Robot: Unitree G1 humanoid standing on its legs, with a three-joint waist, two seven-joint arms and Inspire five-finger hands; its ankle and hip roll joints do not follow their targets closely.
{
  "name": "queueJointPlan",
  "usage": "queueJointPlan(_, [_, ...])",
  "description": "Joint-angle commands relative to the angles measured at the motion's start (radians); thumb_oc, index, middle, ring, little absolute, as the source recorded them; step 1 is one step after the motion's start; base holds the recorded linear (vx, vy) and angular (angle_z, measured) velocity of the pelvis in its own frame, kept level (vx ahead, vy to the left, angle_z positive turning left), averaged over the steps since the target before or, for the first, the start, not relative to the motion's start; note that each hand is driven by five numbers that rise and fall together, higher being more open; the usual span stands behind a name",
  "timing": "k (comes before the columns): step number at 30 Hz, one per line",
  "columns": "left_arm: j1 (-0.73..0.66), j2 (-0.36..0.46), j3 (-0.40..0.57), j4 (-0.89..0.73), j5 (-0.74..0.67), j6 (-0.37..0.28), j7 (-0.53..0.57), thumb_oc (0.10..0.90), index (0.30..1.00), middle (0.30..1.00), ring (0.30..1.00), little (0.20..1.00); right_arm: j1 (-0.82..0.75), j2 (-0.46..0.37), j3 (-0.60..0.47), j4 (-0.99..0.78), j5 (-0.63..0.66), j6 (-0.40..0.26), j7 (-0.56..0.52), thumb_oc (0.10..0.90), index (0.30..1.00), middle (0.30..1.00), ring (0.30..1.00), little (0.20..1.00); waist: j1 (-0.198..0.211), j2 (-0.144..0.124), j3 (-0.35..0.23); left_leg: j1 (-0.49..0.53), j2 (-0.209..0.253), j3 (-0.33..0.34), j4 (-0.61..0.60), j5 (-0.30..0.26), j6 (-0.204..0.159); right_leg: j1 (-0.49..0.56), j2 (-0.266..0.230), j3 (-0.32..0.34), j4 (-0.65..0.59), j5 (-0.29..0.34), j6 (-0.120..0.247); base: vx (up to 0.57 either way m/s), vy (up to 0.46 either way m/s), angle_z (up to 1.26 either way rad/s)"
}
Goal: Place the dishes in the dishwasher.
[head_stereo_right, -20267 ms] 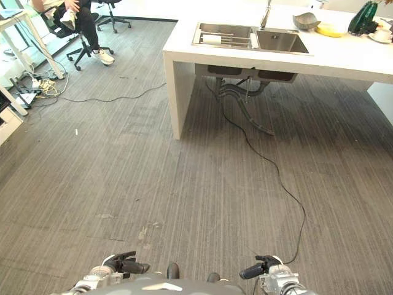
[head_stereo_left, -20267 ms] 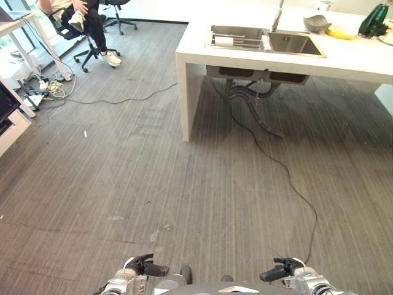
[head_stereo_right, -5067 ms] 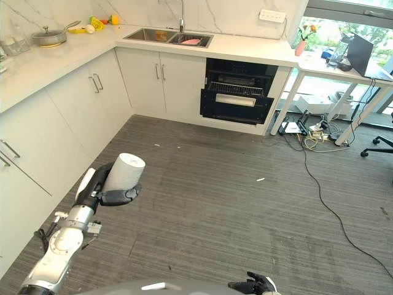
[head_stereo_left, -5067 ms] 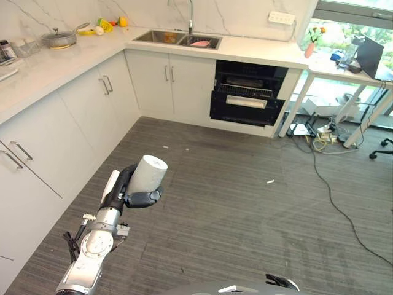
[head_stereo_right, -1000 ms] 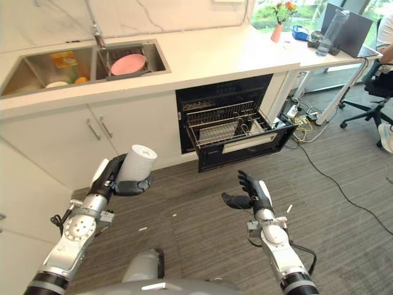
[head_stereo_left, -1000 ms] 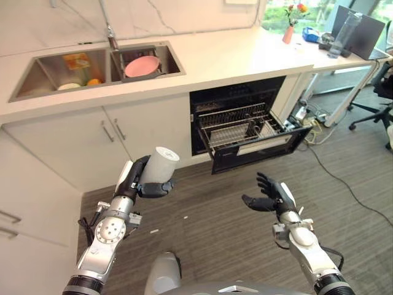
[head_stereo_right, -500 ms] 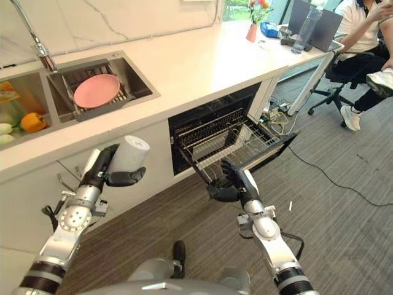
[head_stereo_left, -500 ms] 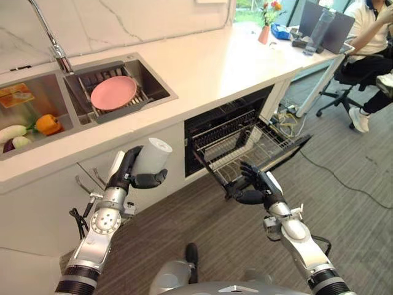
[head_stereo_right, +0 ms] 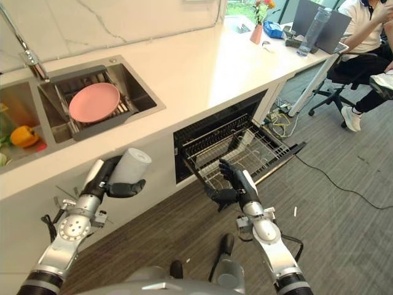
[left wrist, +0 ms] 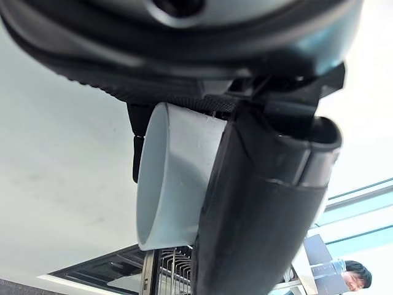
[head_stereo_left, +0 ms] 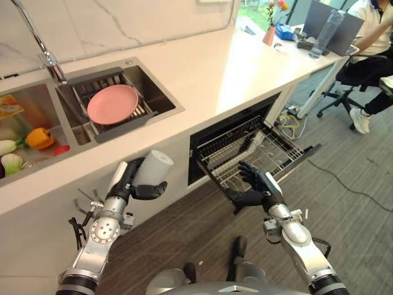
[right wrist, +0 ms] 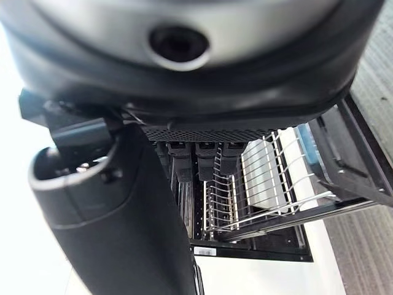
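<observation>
Left hand [head_stereo_left: 132,182] grips one white cup [head_stereo_left: 153,167]. Right hand [head_stereo_left: 258,189] spread wide at the rack [head_stereo_left: 270,150]. One pink plate [head_stereo_left: 113,104] in sink [head_stereo_left: 161,101].

One grey cup [head_stereo_left: 154,167], one pink plate [head_stereo_left: 112,104] and one pulled-out wire rack [head_stereo_left: 258,153]. One yellow pepper [head_stereo_left: 39,137] lies in the sink. One flower vase [head_stereo_left: 271,34] stands on the counter [head_stereo_left: 209,67].

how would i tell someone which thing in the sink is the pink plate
Start at the white counter and find the steel sink set into it. In the basin nearer the dishwasher, the pink plate lies on a wire rack. It is round and flat, unlike the vegetables in the other basin.
</observation>
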Motion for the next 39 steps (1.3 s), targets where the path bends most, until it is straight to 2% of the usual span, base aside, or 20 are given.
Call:
queueJointPlan(1, [-0.052, 0.018, 0.031, -0.167, 0.003, -0.108, 0.035, 0.400, 0.300, 0.300, 0.300, 0.300, -0.051, -0.038, -0.055, -0.092, 0.041, -0.105, 0.010, 0.800, 0.900, 0.900, 0.900, 0.900, -0.003, 0.012, -0.095, 0.044, 0.138, -0.052, -0.004, -0.085, -0.156, -0.006, 0.020, 0.026, 0.086, -0.065, 0.002, 0.25, -0.214, 0.41])
queueJointPlan(4, [-0.043, 0.017, 0.030, -0.169, -0.007, -0.109, 0.037, 0.400, 0.300, 0.300, 0.300, 0.300, -0.050, -0.047, -0.054, -0.101, 0.052, -0.110, 0.008, 0.800, 0.900, 0.900, 0.900, 0.900, -0.006, 0.020, -0.103, 0.051, 0.167, -0.066, 0.016, -0.095, -0.172, -0.001, 0.040, 0.018, 0.105, -0.095, -0.017, 0.20, -0.199, 0.30])
queueJointPlan(5, [-0.038, 0.019, 0.028, -0.169, -0.016, -0.110, 0.038, 0.400, 0.300, 0.300, 0.300, 0.300, -0.059, -0.053, -0.048, -0.101, 0.066, -0.112, 0.011, 0.800, 0.900, 0.900, 0.900, 0.900, -0.004, 0.026, -0.108, 0.055, 0.191, -0.076, 0.031, -0.098, -0.184, 0.006, 0.055, 0.008, 0.117, -0.118, -0.029, 0.19, -0.237, 0.20])
queueJointPlan(8, [-0.041, 0.016, 0.024, -0.161, -0.027, -0.110, 0.047, 0.400, 0.300, 0.300, 0.300, 0.300, -0.073, -0.063, -0.033, -0.105, 0.074, -0.117, 0.009, 0.800, 0.900, 0.900, 0.900, 0.900, -0.007, 0.040, -0.112, 0.053, 0.228, -0.089, 0.060, -0.080, -0.207, 0.018, 0.086, -0.003, 0.134, -0.155, -0.051, 0.18, -0.239, 0.10])
queueJointPlan(11, [-0.055, 0.012, 0.015, -0.157, -0.035, -0.111, 0.056, 0.400, 0.300, 0.300, 0.300, 0.300, -0.085, -0.080, -0.026, -0.114, 0.081, -0.124, 0.007, 0.800, 0.900, 0.900, 0.900, 0.900, -0.008, 0.049, -0.108, 0.024, 0.249, -0.101, 0.142, -0.027, -0.230, 0.042, 0.116, -0.009, 0.136, -0.183, -0.077, 0.12, -0.193, 0.04])
queueJointPlan(15, [-0.075, 0.011, -0.007, -0.156, -0.037, -0.113, 0.055, 0.400, 0.300, 0.300, 0.300, 0.300, -0.083, -0.092, -0.034, -0.117, 0.084, -0.127, -0.009, 0.800, 0.900, 0.900, 0.900, 0.900, -0.015, 0.052, -0.095, -0.040, 0.276, -0.068, 0.268, 0.044, -0.246, 0.081, 0.133, -0.026, 0.130, -0.218, -0.108, 0.07, -0.130, 0.12])
queueJointPlan(16, [-0.076, 0.011, -0.008, -0.156, -0.036, -0.113, 0.055, 0.400, 0.300, 0.300, 0.300, 0.300, -0.083, -0.092, -0.034, -0.117, 0.083, -0.127, -0.010, 0.800, 0.900, 0.900, 0.900, 0.900, -0.015, 0.053, -0.095, -0.041, 0.277, -0.069, 0.271, 0.044, -0.247, 0.082, 0.134, -0.027, 0.129, -0.218, -0.109, 0.04, -0.043, 0.28])
queueJointPlan(17, [-0.081, 0.010, -0.016, -0.155, -0.034, -0.113, 0.053, 0.400, 0.300, 0.300, 0.300, 0.300, -0.082, -0.094, -0.036, -0.118, 0.082, -0.128, -0.014, 0.800, 0.900, 0.900, 0.900, 0.900, -0.016, 0.055, -0.092, -0.054, 0.285, -0.060, 0.262, 0.047, -0.244, 0.091, 0.136, -0.029, 0.123, -0.224, -0.109, 0.09, -0.010, 0.30])
queueJointPlan(19, [-0.088, 0.003, -0.030, -0.154, -0.031, -0.111, 0.050, 0.400, 0.300, 0.300, 0.300, 0.300, -0.087, -0.096, -0.038, -0.110, 0.083, -0.127, -0.018, 0.800, 0.900, 0.900, 0.900, 0.900, -0.004, 0.053, -0.090, -0.117, 0.251, -0.088, 0.174, 0.009, -0.233, 0.109, 0.130, -0.006, 0.102, -0.231, -0.100, 0.13, 0.029, 0.15])
queueJointPlan(20, [-0.088, 0.000, -0.034, -0.152, -0.031, -0.111, 0.050, 0.400, 0.300, 0.300, 0.300, 0.300, -0.090, -0.095, -0.036, -0.103, 0.083, -0.127, -0.019, 0.800, 0.900, 0.900, 0.900, 0.900, 0.001, 0.054, -0.090, -0.134, 0.240, -0.102, 0.133, 0.021, -0.237, 0.116, 0.130, 0.004, 0.098, -0.236, -0.095, 0.10, 0.062, -0.11])
queueJointPlan(22, [-0.098, -0.005, -0.048, -0.146, -0.030, -0.111, 0.052, 0.400, 0.300, 0.300, 0.300, 0.300, -0.094, -0.087, -0.036, -0.090, 0.085, -0.126, -0.029, 0.800, 0.900, 0.900, 0.900, 0.900, 0.021, 0.058, -0.071, -0.221, 0.218, -0.127, 0.096, 0.094, -0.243, 0.144, 0.139, 0.027, 0.089, -0.239, -0.094, 0.05, 0.015, -0.19])
queueJointPlan(23, [-0.109, -0.003, -0.055, -0.145, -0.020, -0.110, 0.058, 0.400, 0.300, 0.300, 0.300, 0.300, -0.096, -0.085, -0.032, -0.088, 0.092, -0.127, -0.026, 0.800, 0.900, 0.900, 0.900, 0.900, 0.018, 0.055, -0.061, -0.242, 0.225, -0.109, 0.106, 0.107, -0.250, 0.149, 0.137, 0.029, 0.089, -0.238, -0.092, 0.00, 0.011, -0.26])
queueJointPlan(25, [-0.136, -0.009, -0.085, -0.153, -0.001, -0.103, 0.040, 0.400, 0.300, 0.300, 0.300, 0.300, -0.095, -0.057, -0.027, -0.087, 0.146, -0.135, -0.023, 0.800, 0.900, 0.900, 0.900, 0.900, 0.000, 0.085, -0.094, -0.151, 0.260, -0.048, -0.006, 0.115, -0.252, 0.153, 0.143, 0.015, 0.056, -0.221, -0.080, 0.08, 0.099, -0.64])
queueJointPlan(29, [-0.160, -0.011, -0.107, -0.143, 0.003, -0.095, 0.034, 0.400, 0.300, 0.300, 0.300, 0.300, -0.083, -0.038, -0.019, -0.075, 0.183, -0.131, -0.022, 0.800, 0.900, 0.900, 0.900, 0.900, -0.015, 0.098, -0.124, -0.074, 0.266, 0.001, -0.087, 0.130, -0.257, 0.173, 0.139, 0.012, -0.006, -0.187, -0.067, 0.05, 0.053, -0.43])
queueJointPlan(33, [-0.185, -0.029, -0.123, -0.120, 0.003, -0.080, 0.044, 0.400, 0.300, 0.300, 0.300, 0.300, -0.083, -0.034, 0.013, -0.070, 0.186, -0.117, -0.005, 0.800, 0.900, 0.900, 0.900, 0.900, -0.020, 0.099, -0.137, -0.026, 0.269, 0.024, -0.132, 0.143, -0.257, 0.192, 0.135, 0.009, -0.033, -0.172, -0.063, 0.03, 0.018, -0.01])
queueJointPlan(39, [-0.204, -0.038, -0.147, -0.086, 0.027, -0.070, 0.050, 0.400, 0.300, 0.300, 0.300, 0.300, -0.081, -0.025, 0.011, -0.090, 0.229, -0.120, 0.003, 0.800, 0.900, 0.900, 0.900, 0.900, -0.029, 0.093, -0.141, -0.011, 0.275, 0.038, -0.130, 0.145, -0.260, 0.203, 0.143, 0.008, -0.050, -0.167, -0.059, 0.02, -0.043, 0.03])
